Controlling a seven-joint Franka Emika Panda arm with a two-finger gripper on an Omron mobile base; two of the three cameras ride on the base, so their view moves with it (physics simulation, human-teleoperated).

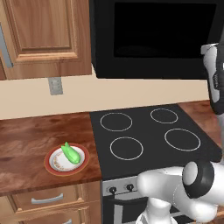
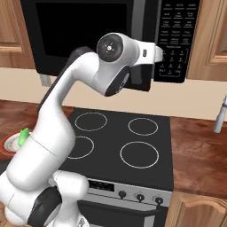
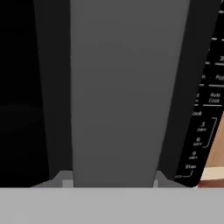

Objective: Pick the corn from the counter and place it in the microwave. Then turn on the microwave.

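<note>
Corn [image 1: 71,152] on plate [image 1: 54,166], far from jaws

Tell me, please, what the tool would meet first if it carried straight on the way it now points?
Most likely the grey handle of the microwave door: the hand view looks straight at it from very close, with the button panel off to one side. How small the remaining gap is cannot be judged.
</note>
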